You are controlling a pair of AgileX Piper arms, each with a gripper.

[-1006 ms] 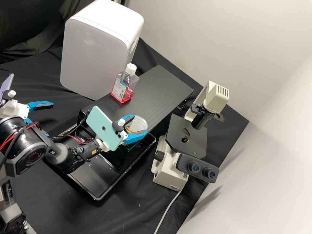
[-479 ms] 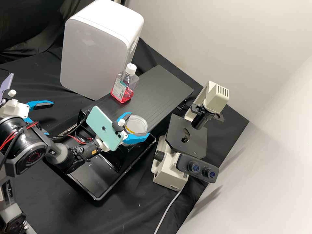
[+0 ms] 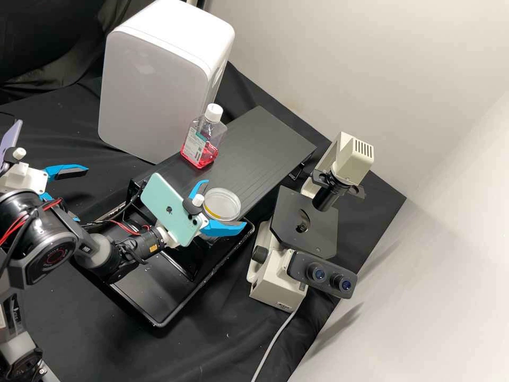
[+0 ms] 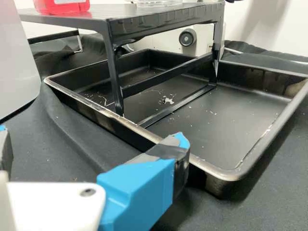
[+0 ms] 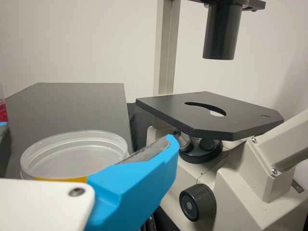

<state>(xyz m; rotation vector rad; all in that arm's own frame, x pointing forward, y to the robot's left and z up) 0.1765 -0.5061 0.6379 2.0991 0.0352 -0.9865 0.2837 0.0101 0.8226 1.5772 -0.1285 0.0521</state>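
Observation:
A clear lidded petri dish (image 3: 221, 203) with a yellow layer at its bottom (image 5: 72, 154) sits at the near edge of a black slatted rack (image 3: 260, 143). My right gripper (image 3: 222, 206) is open around the dish, one blue finger (image 5: 139, 173) on each side and both apart from its wall. The microscope's stage (image 5: 211, 115) lies just beyond it. My left gripper (image 3: 74, 193) stands open at the far left over the black cloth. It holds nothing and faces the black tray (image 4: 250, 159) under the rack.
A bottle of pink liquid (image 3: 201, 140) stands at the rack's left edge, beside a large white box (image 3: 159, 69). A white microscope (image 3: 302, 233) stands right of the rack, with its cable trailing toward the front. The tray (image 3: 159, 297) reaches out in front of the rack.
The right gripper's fingers have spread apart, letting go of the petri dish, which stays at the rack's edge. The left arm has not moved.

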